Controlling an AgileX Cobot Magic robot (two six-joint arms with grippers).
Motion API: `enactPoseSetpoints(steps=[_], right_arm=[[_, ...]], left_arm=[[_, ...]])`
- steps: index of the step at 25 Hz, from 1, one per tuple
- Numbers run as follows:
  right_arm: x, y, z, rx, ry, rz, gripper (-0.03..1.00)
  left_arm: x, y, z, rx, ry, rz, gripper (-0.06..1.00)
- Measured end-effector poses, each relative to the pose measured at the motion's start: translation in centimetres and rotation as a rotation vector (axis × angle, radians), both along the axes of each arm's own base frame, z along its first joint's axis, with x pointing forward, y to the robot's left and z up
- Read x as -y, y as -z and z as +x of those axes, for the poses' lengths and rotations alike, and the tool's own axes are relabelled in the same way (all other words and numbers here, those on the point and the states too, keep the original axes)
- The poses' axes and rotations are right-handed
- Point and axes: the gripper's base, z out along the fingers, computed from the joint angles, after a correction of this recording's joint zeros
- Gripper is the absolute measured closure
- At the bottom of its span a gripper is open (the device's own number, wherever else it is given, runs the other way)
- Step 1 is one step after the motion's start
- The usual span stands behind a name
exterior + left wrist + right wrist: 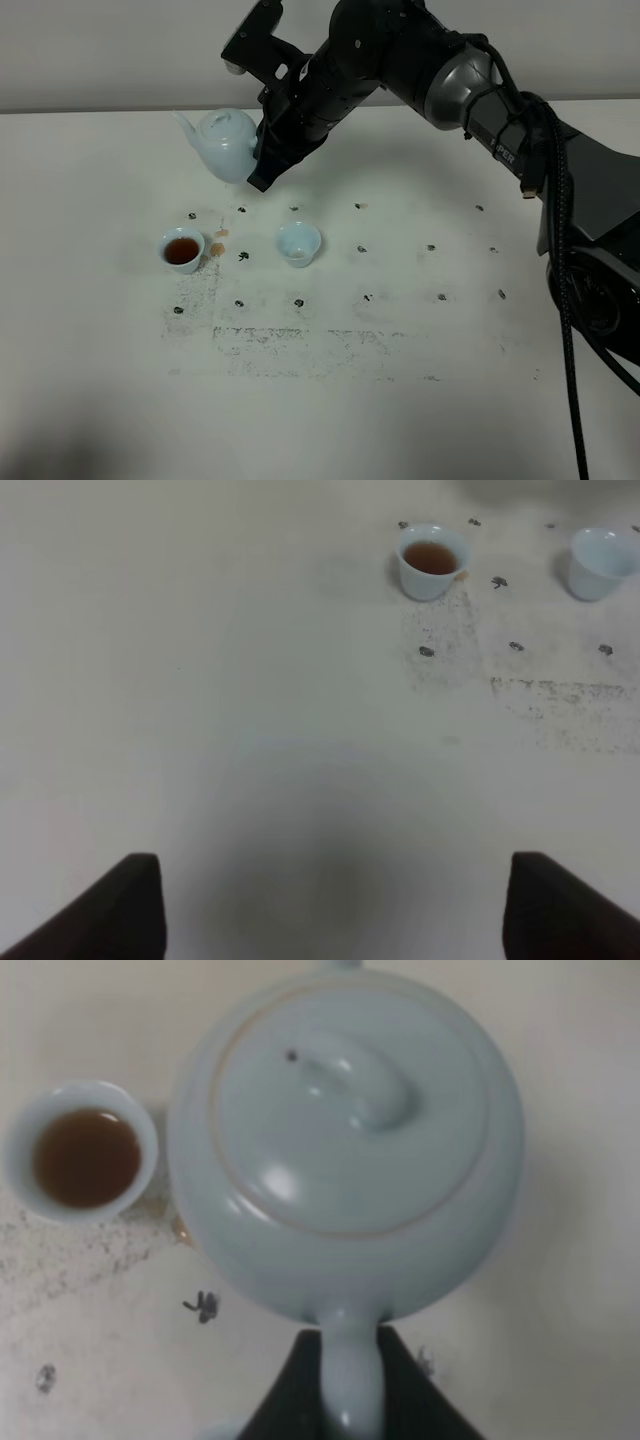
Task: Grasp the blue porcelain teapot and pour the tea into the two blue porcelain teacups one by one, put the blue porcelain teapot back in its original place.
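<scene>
The blue porcelain teapot (pixel 225 145) hangs in the air above the table, spout pointing left, lid on. My right gripper (pixel 264 165) is shut on its loop handle; in the right wrist view the handle runs between the dark fingers (pixel 292 1395) below the pot (pixel 345 1140). Of the two blue porcelain teacups, the left one (pixel 182 250) (pixel 83 1155) (pixel 431 560) holds brown tea and sits below and left of the pot. The right one (pixel 298 243) (pixel 600 563) looks empty. My left gripper (pixel 335 910) is open over bare table, far from the cups.
Small brown drops (pixel 218 238) lie on the white table (pixel 420 400) beside the filled cup. Rows of black dots and scuffed grey marks (pixel 300 345) cover the tabletop. The right arm's dark body (pixel 520 140) reaches in from the right.
</scene>
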Motion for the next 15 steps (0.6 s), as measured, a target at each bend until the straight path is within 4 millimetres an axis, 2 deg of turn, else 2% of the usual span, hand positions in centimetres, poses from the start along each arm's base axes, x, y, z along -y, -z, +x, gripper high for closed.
enactPoseSetpoints(steps=[6,15], right_arm=[[-0.5,3.8,0.7,-0.044,0.016,-0.016,0.93],[-0.9,6.3,1.1,-0.071,0.022,-0.005,0.93]], left_arm=[[0.0,0.0,0.0,0.0,0.0,0.0,0.28],[0.0,0.0,0.0,0.0,0.0,0.0,0.28]])
